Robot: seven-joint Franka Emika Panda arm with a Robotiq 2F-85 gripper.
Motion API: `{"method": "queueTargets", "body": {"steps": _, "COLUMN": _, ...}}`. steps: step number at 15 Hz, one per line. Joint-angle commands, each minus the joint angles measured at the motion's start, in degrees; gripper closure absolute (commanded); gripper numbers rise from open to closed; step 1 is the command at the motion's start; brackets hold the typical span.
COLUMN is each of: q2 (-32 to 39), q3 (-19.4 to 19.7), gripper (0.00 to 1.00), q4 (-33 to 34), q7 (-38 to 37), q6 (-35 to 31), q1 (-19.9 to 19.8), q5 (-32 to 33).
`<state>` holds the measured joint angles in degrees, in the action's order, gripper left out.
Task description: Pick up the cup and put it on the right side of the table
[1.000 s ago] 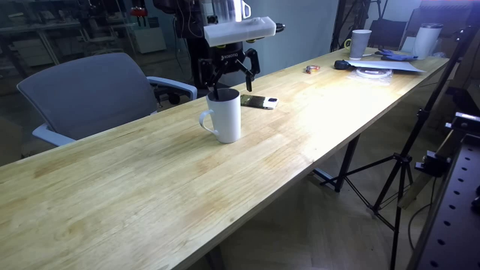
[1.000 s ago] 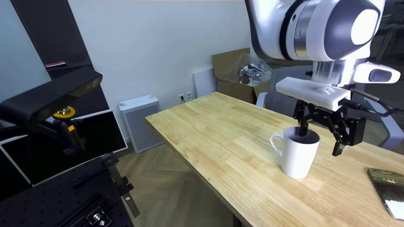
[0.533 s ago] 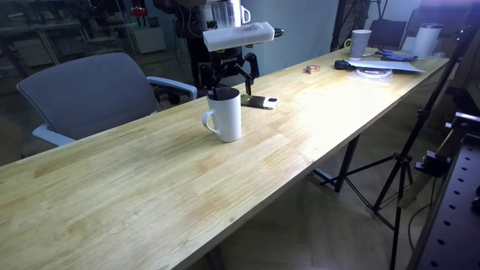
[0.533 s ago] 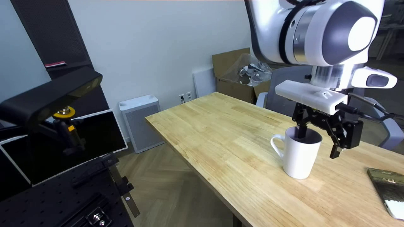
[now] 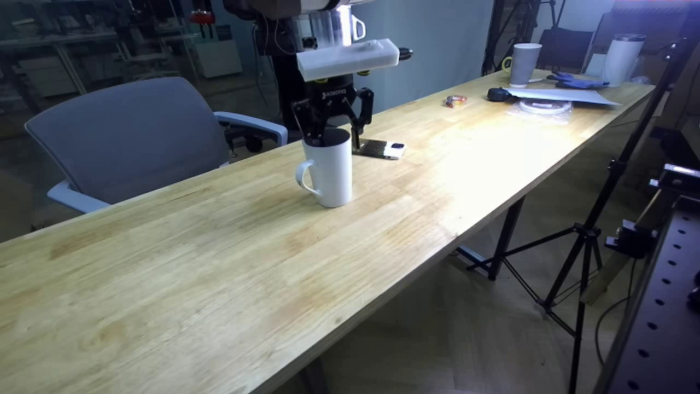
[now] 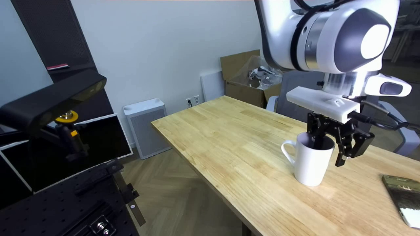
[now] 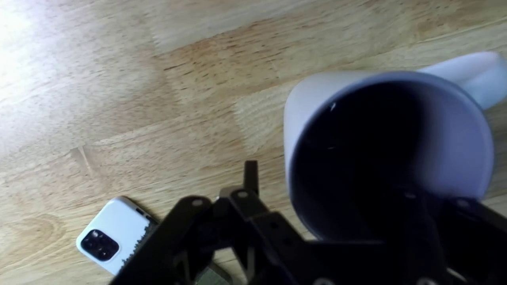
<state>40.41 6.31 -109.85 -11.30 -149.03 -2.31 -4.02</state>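
The white cup (image 5: 334, 178) stands upright on the light-wood table (image 5: 219, 262). The cup also shows in an exterior view (image 6: 311, 165), its handle pointing away from the phone side. My gripper (image 5: 338, 142) points down over the cup's rim. One finger is inside the cup; the other finger (image 6: 340, 160) is outside, beside the wall on the phone side. In the wrist view, wood shows between the outer fingertip (image 7: 250, 174) and the cup's wall (image 7: 307, 99), so the fingers stand apart around the wall. The inner fingertip is hidden in the dark cup.
A phone (image 7: 115, 237) lies on the table close to the outer finger, also in an exterior view (image 6: 405, 193). Farther along are a small wrapped item (image 5: 455, 101), paper (image 5: 563, 96), a grey mug (image 5: 526, 65) and a tumbler (image 5: 623, 60). A chair (image 5: 131, 137) stands at one edge.
The gripper has come down a little, and its outer finger has moved in toward the cup's wall. The cup shifted and turned slightly between the first two moments, then stayed.
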Motion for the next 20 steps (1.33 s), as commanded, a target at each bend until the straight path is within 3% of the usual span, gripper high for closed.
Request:
{"method": "queueTargets", "body": {"steps": 1, "q2": 1.19, "q3": 0.15, "gripper": 0.66, "q4": 2.09, "q7": -1.68, "q6": 0.48, "q1": 0.17, "q5": -0.84}}
{"method": "queueTargets", "body": {"steps": 6, "q2": 1.47, "q3": 0.32, "gripper": 0.99, "q4": 3.00, "q7": -1.80, "q6": 1.60, "q1": -0.27, "q5": -1.36}}
{"method": "queueTargets", "body": {"steps": 20, "q2": 2.80, "q3": 4.70, "gripper": 0.97, "q4": 8.26, "q7": -5.07, "q6": 3.24, "q1": 1.98, "q5": 1.23}}
